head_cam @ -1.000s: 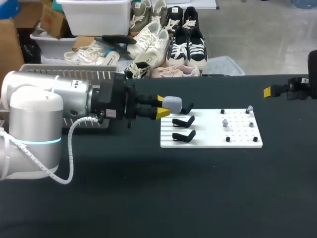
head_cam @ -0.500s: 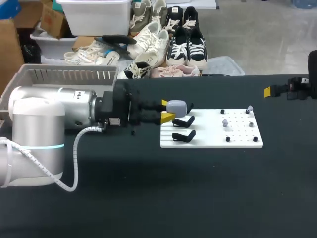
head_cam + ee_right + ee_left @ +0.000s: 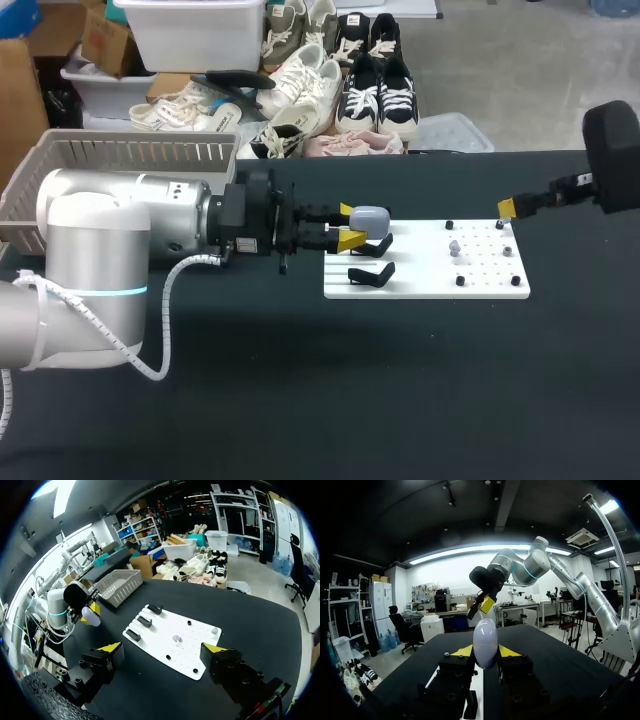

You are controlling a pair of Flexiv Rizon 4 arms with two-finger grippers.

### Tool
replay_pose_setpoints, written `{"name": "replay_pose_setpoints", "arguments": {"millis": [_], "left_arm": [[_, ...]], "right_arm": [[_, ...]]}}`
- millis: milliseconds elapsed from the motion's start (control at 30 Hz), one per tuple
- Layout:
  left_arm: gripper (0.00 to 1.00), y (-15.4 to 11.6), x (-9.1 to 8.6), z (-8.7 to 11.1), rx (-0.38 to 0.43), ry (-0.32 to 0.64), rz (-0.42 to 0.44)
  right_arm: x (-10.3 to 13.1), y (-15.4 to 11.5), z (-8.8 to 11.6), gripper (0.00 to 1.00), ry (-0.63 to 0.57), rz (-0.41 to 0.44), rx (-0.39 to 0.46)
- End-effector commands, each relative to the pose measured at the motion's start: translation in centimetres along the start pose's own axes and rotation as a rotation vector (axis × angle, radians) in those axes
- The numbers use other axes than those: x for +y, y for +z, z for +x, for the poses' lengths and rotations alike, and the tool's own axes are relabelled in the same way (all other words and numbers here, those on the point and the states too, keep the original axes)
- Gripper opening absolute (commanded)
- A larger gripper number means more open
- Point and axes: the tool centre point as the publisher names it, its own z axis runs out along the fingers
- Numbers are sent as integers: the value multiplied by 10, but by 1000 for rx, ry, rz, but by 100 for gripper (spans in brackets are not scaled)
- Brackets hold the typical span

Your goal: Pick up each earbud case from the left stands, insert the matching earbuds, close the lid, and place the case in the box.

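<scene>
Grip matters: our left hand is clamped on the lavender earbud case, just above the left stands of the white stand board. Our right hand hangs spread apart near that board's right end (by the lavender earbud). We should lift the case level.

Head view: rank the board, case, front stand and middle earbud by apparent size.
Largest to smallest: board; then case and front stand, too alike to rank; middle earbud smallest.
</scene>
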Motion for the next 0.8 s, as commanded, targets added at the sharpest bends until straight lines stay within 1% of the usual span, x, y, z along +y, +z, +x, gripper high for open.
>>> {"name": "replay_pose_setpoints", "arguments": {"millis": [33, 67, 267, 300, 367, 500, 567, 633, 800], "left_arm": [[0, 2, 4, 3, -6, -2, 5], [0, 2, 4, 4, -6, -3, 4], [0, 3, 5, 6, -7, -4, -2], [0, 3, 5, 6, -7, -4, -2], [0, 3, 5, 6, -7, -4, -2], [0, 3, 5, 6, -7, -4, -2], [0, 3, 5, 6, -7, -4, -2], [0, 3, 5, 6, -7, -4, -2], [0, 3, 5, 6, -7, -4, -2]], "right_arm": [[33, -6, -1, 100, -34, 56, 17], [39, -5, -1, 100, -53, 71, 23], [67, -1, -8, 100, -94, 68, 38], [72, 1, -9, 100, -110, 83, 47], [79, 5, -9, 100, -139, 104, 65], [93, 15, -11, 100, -153, 98, 85], [99, 21, -10, 100, -177, 126, 99], [107, 26, -10, 100, -179, 114, 106], [121, 40, -8, 100, -196, 117, 124]]}}
